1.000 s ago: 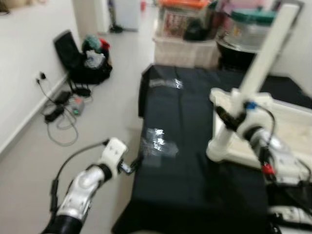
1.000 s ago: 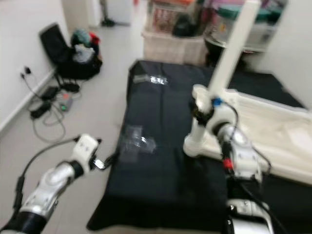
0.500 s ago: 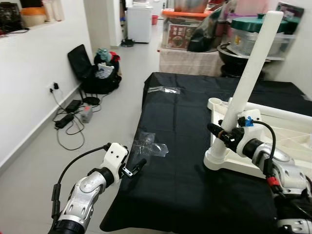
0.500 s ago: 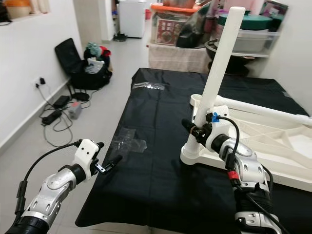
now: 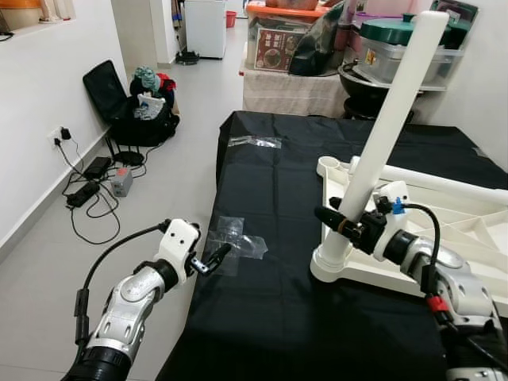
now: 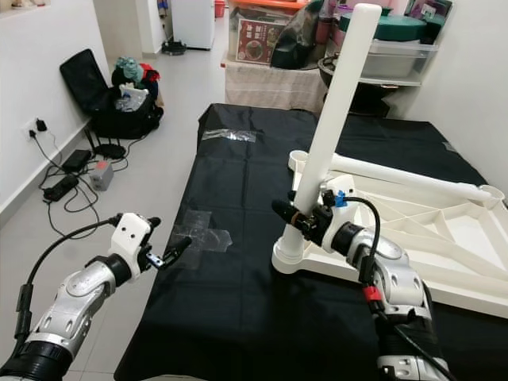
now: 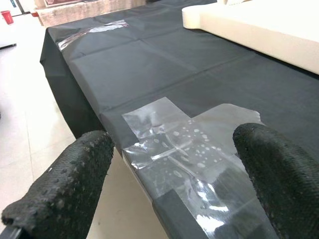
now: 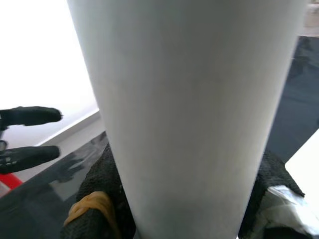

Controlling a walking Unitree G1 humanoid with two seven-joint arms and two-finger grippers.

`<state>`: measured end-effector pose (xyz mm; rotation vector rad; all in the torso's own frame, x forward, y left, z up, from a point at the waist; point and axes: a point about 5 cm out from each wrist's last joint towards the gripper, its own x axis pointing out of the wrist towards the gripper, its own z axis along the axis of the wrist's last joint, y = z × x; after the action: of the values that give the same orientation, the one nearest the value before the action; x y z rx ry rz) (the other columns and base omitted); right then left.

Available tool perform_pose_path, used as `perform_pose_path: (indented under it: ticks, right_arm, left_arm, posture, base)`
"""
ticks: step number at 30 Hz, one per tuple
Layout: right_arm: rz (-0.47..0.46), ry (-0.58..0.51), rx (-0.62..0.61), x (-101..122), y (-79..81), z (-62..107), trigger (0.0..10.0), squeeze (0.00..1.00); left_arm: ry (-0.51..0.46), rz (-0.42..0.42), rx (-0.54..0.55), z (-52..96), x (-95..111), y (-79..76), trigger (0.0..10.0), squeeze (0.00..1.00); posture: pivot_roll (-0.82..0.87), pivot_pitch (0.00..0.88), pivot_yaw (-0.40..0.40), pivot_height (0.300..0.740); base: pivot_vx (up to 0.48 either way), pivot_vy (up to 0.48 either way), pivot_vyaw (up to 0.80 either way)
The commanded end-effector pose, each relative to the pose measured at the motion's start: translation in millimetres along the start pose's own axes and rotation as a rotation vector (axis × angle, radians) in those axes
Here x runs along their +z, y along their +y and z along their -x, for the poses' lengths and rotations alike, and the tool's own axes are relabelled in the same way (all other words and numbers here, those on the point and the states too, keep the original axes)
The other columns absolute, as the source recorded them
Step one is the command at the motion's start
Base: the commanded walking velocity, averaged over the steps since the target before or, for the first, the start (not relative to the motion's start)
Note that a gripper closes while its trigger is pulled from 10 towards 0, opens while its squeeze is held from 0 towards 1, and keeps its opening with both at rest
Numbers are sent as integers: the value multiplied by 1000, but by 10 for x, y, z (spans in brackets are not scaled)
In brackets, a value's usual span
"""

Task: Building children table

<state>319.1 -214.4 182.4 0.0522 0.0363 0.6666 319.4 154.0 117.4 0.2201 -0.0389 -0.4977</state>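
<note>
**Already one leg up, more to fit**

Nearest, at the left gripper (image 5: 213, 259): fingers spread apart, gripping nothing, hovering off the edge of the black cloth (image 5: 278, 302). Just ahead of its fingertips (image 7: 82, 169), a patch of clear tape (image 5: 235, 236) stuck at the cloth's edge.

Across to the right gripper (image 6: 295, 221): clamped on the white leg (image 6: 332, 119) low down, a little above the base. Below that grip, leg seated in the corner socket of the upturned white tabletop (image 6: 444, 238) and leaning slightly. Looks like the tightening or seating step.

Past the right gripper, a second white leg (image 6: 405, 181) lying flat on the tabletop, not yet stood up. Far corner socket (image 6: 492, 193) open. By this reckoning, well short of halfway.

Against half a second back: right grip unchanged on the leg, left gripper similarly poised by the tape, whole scene shifted a little in frame with the head.

Farther off, a second tape strip (image 5: 254, 142), then storage bins (image 5: 290, 36).
</note>
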Motion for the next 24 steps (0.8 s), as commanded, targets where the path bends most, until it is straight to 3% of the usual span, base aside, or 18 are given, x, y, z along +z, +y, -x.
perform_pose_path:
  ticks: [1,6,12,16,17,24]
  right_arm:
    - [-36,-73,83,86,91,-25,0,0]
    - [-44,-70,99,43,146,66,0,0]
    - [-30,-41,176,-48,324,278,0,0]
    - [-26,-36,181,-61,350,301,0,0]
    - [-6,-20,153,-89,346,308,9882,0]
    - [25,-8,17,-143,345,296,10000,0]
  left_arm:
    - [-1,3,-4,32,-16,2,10000,0]
    - [7,3,-7,34,-35,-4,10000,0]
    - [20,0,-21,30,-66,-11,10000,0]
    - [22,0,-24,24,-71,-17,10000,0]
    - [22,0,-29,10,-68,-27,10000,0]
    - [28,-2,-38,5,-83,-31,10000,0]
  posture:
    - [78,0,-84,740]
    - [75,0,-82,740]
    - [50,0,-60,740]
    - [50,0,-60,740]
    - [43,0,-53,740]
    - [41,0,-54,740]
  base:
    - [0,0,0]
    - [0,0,0]
    - [0,0,0]
    - [0,0,0]
    - [0,0,0]
    - [0,0,0]
